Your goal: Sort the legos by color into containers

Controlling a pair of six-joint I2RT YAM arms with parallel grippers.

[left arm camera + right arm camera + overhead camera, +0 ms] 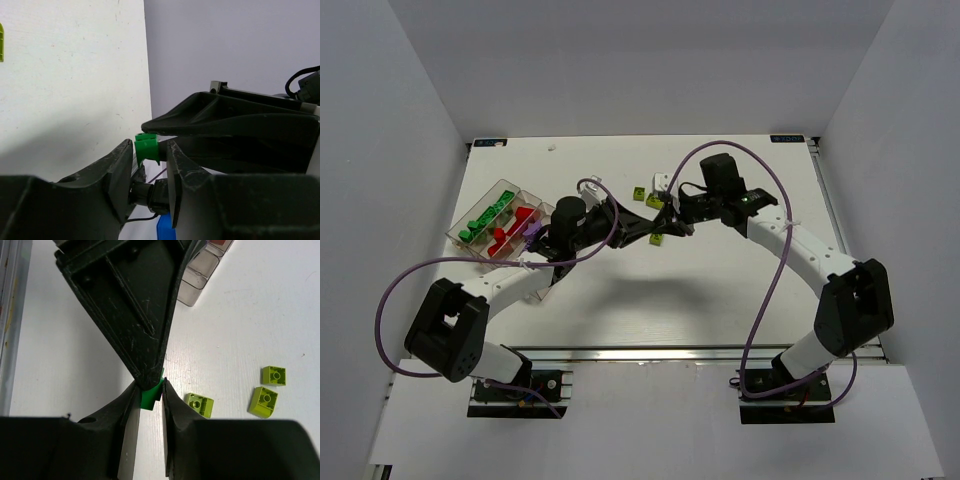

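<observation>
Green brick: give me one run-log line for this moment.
step: likely handover | green brick: shared grip | left gripper: shut | right gripper: shut | three yellow-green bricks: loose on table

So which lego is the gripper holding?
The dark green lego, pinched in the right gripper; the yellow-green legos lie loose on the table.

A brick (148, 400) sits between the right gripper's (149, 389) fingers (126, 412). Three loose bricks (199, 405) lie on the desk (250, 320) to its right, with the tray (199, 276) beyond.
</observation>
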